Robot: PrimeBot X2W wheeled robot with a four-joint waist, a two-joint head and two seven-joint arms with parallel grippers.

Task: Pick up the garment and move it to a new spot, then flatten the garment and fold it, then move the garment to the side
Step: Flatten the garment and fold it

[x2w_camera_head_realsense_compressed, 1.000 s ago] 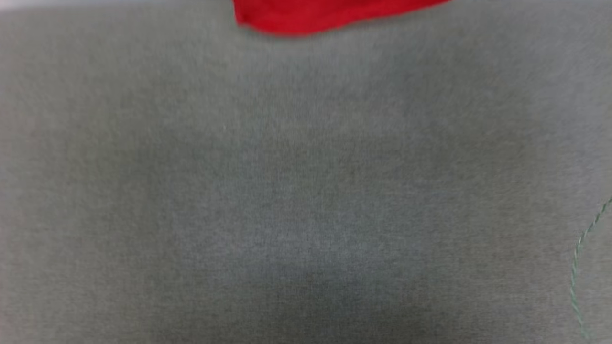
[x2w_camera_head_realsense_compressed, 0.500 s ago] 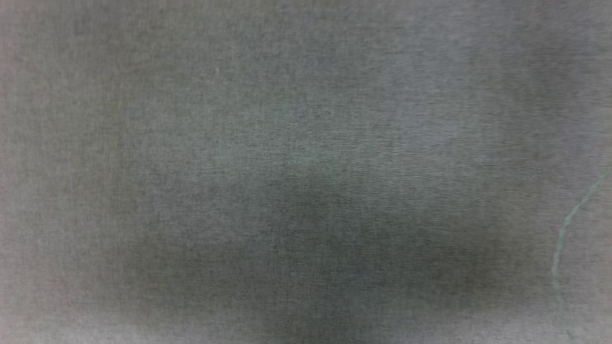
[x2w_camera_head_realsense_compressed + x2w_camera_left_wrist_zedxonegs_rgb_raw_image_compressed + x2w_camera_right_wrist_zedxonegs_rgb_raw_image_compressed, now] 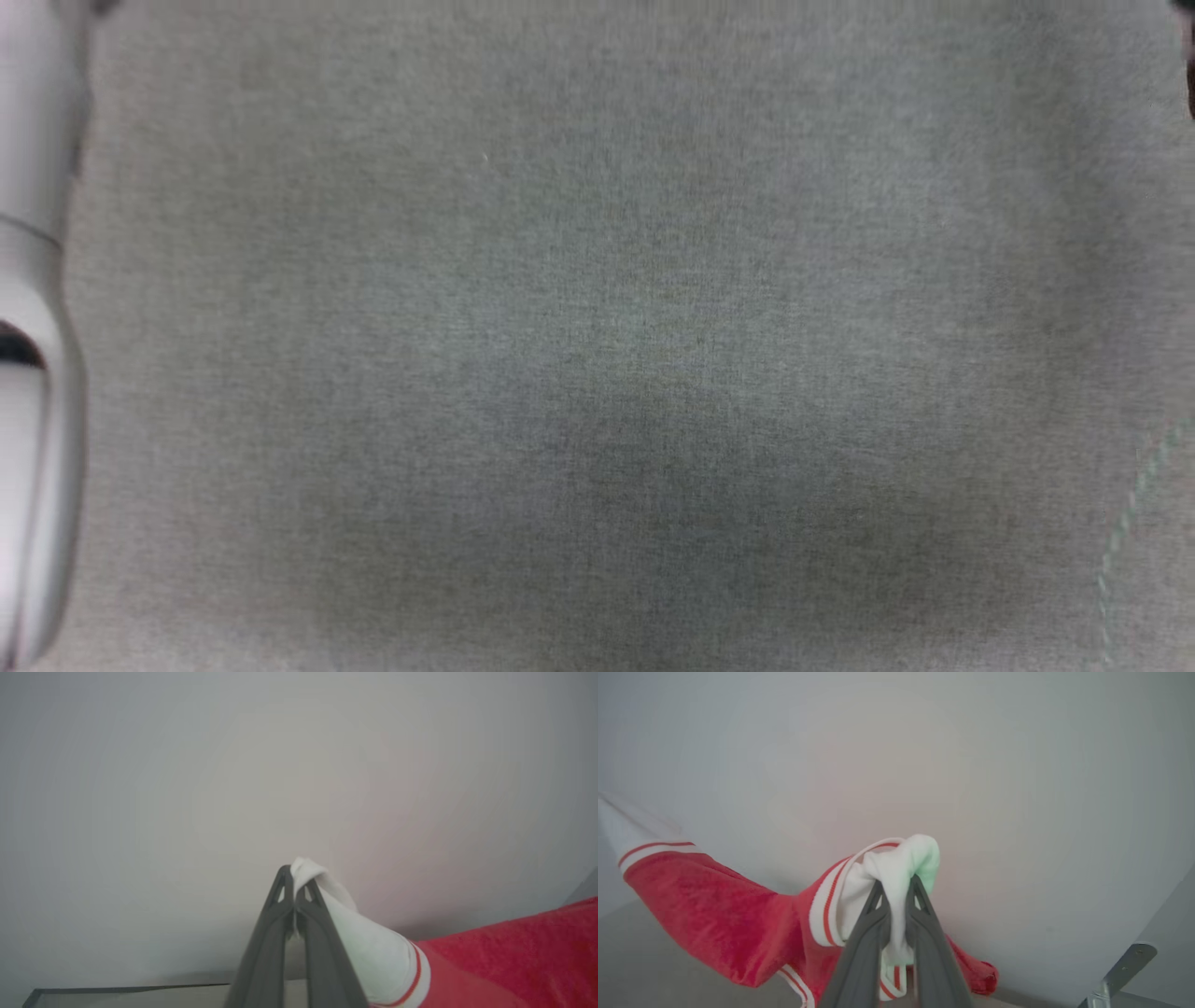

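Garment [image 3: 514, 952], left wrist view: white sleeve tip pinched between the closed fingers of the left gripper [image 3: 295, 884]. The sleeve runs right and down to a red-and-white striped band, then the red body at lower right, before a pale wall.
Right wrist view: right gripper [image 3: 896, 885] clamped narrow on a bunched white sleeve. The red body hangs left of the fingers, with striped trim at the sleeve seams.
Head view: grey cloth surface [image 3: 597, 280]; pale forearm [image 3: 33, 327] at the left edge.

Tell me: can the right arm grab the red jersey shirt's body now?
Probably not: the right tool is shut on the white-sleeved red jersey shirt already; it must let go first.
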